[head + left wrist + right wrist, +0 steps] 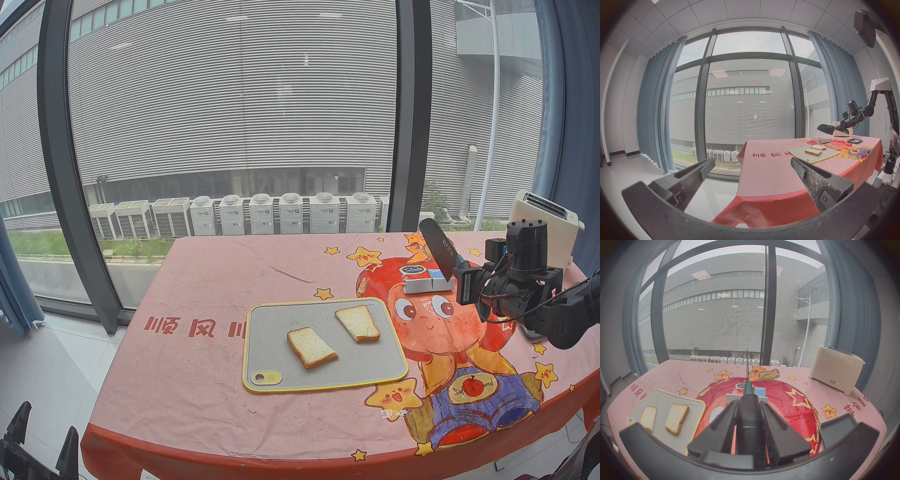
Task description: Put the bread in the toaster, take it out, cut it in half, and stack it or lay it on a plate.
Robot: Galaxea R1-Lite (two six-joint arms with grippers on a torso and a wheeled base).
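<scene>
While the right gripper (749, 404) clamps the knife (441, 247) above the table (200, 281), two bread halves (312, 347) (358, 323) apart on the cutting board (350, 369) — left gripper (752, 164) fingers spread.

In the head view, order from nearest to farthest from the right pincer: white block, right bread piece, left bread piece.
1. White block, just left of the right pincer holding the knife.
2. Right bread piece, on the board's far right.
3. Left bread piece, at the board's middle.

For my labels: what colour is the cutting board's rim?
Yellow, around a grey cutting board; clearest in the head view.
</scene>
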